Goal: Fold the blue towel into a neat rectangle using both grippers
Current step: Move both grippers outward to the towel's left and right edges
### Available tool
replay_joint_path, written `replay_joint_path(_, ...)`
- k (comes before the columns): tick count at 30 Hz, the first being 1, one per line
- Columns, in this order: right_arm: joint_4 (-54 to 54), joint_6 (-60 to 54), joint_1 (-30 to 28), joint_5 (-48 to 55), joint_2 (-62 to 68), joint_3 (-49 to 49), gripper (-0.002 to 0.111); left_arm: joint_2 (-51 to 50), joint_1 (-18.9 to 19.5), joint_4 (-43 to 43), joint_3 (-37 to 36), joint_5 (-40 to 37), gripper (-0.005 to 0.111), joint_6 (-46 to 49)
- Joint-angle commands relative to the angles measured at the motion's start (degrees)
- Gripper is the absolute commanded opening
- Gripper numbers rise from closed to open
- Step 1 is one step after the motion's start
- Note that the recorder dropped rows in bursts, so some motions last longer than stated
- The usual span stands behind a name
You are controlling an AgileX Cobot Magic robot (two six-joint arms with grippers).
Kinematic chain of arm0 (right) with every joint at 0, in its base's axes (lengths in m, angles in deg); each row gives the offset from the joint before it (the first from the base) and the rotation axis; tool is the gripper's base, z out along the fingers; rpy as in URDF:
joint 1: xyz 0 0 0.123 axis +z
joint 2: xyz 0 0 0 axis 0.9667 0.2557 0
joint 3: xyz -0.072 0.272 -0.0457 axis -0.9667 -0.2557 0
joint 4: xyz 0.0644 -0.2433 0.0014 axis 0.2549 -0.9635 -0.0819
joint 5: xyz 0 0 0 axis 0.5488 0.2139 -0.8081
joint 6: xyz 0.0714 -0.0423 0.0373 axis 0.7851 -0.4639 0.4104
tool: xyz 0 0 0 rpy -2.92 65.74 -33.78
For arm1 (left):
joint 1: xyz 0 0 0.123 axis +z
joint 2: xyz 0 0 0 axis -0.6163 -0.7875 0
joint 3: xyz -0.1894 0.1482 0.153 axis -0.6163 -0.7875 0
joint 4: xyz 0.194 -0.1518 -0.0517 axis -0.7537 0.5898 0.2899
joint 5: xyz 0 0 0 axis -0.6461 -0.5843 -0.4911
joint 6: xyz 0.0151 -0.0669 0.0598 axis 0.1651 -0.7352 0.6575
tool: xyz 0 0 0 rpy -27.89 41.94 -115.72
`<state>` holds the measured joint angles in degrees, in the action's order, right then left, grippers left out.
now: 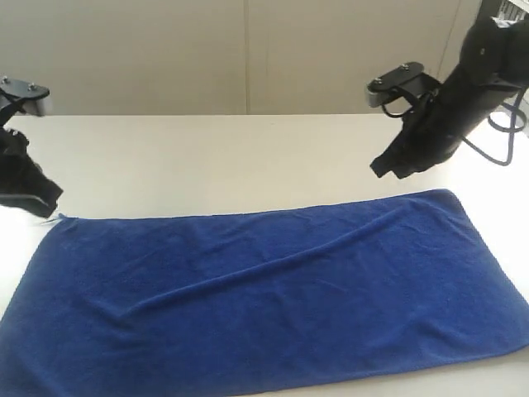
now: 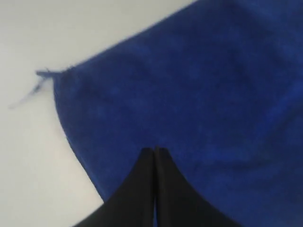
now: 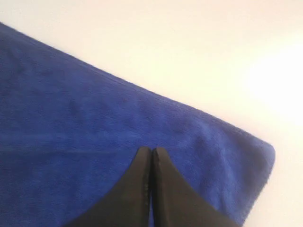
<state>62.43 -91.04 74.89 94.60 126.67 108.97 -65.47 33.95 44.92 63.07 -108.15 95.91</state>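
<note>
On table (image 1: 207, 157), blue towel (image 1: 264, 298) spread; left pincer (image 2: 155, 150), right pincer (image 3: 151, 150) closed, empty.

- The blue towel (image 1: 273, 298) ran out of the exterior view at the near edge and at the right, so its near corners were not visible.
- The left gripper (image 1: 40, 198) was cut by the left edge of that view.
- The right arm (image 1: 463, 91) was cut at the top right corner.
- The left wrist view was blurred; a loose thread (image 2: 40, 82) at the towel's corner was only a faint smear.
- In both wrist views the closed fingers (image 3: 142, 189) covered part of the towel, and whether their tips touched it could not be told.
</note>
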Motion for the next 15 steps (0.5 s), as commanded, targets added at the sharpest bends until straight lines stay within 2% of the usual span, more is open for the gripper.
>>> replay_joint_path(1,2.5,-1.9,-4.6,0.3,5.1,2.6,0.0,4.7,-0.1,3.1,-8.9,1.0,0.0,-0.9)
replay_joint_path(5,1.5,-0.3,-5.7,0.4,10.3,6.8,0.0,7.6,-0.1,7.5,-14.8,2.0,0.0,-0.8)
replay_joint_path(9,-3.1,3.5,-6.1,0.8,14.5,11.0,0.0,9.7,-0.1,8.2,-18.9,2.0,0.0,0.3)
replay_joint_path(15,-8.2,6.3,-6.3,1.3,17.9,13.3,0.0,10.2,-0.1,8.2,-20.0,3.5,0.0,0.5)
